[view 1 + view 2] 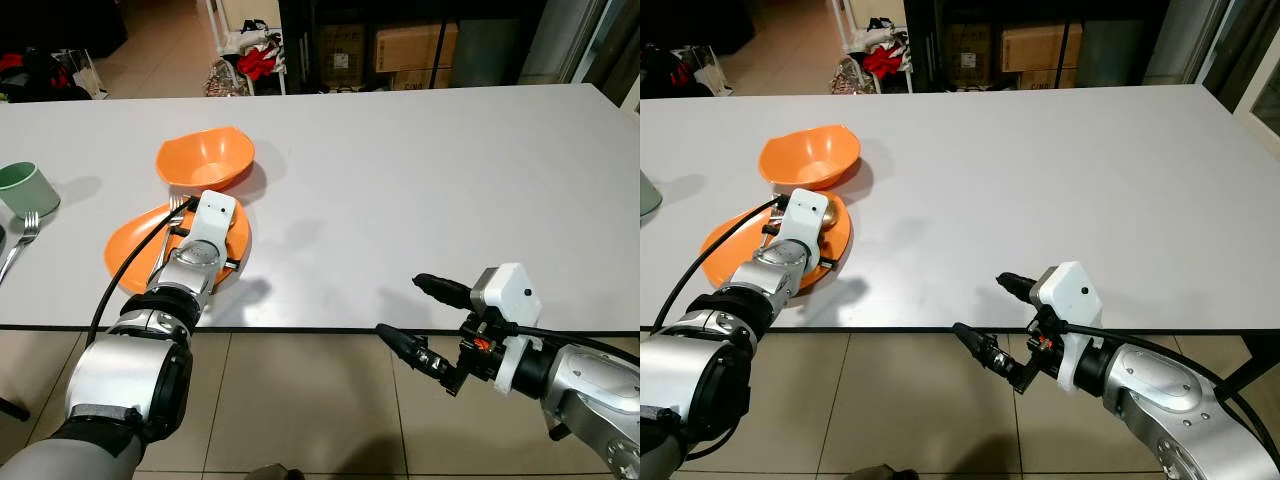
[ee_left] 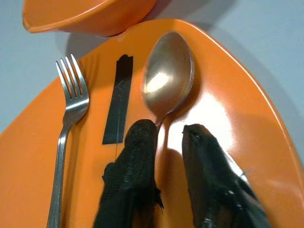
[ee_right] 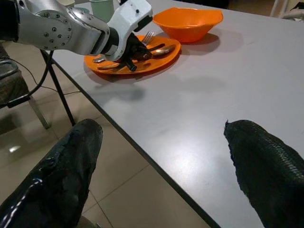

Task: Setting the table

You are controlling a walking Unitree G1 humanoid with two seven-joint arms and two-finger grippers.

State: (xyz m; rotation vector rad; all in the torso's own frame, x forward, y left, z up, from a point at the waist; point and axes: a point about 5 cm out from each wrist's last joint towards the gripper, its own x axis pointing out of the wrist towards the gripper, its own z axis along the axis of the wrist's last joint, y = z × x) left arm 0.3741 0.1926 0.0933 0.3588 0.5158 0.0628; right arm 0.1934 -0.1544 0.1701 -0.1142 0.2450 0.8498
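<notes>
The left gripper (image 2: 164,156) sits low over the orange plate (image 1: 125,245) at the tabletop's (image 1: 420,190) near edge, fingers narrowly parted astride the spoon (image 2: 167,76) handle; the fork (image 2: 66,123) lies beside it. The bowl (image 1: 205,158) sits at twelve o'clock of the plate. Closing on the spoon seems next. The right gripper (image 1: 425,318) hangs wide, empty.

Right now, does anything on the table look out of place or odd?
Yes: a strip of black tape is stuck to the flat orange plate, between the silver fork and the bronze-toned spoon. The left pincer straddles the spoon's neck. Nothing spilled.
</notes>
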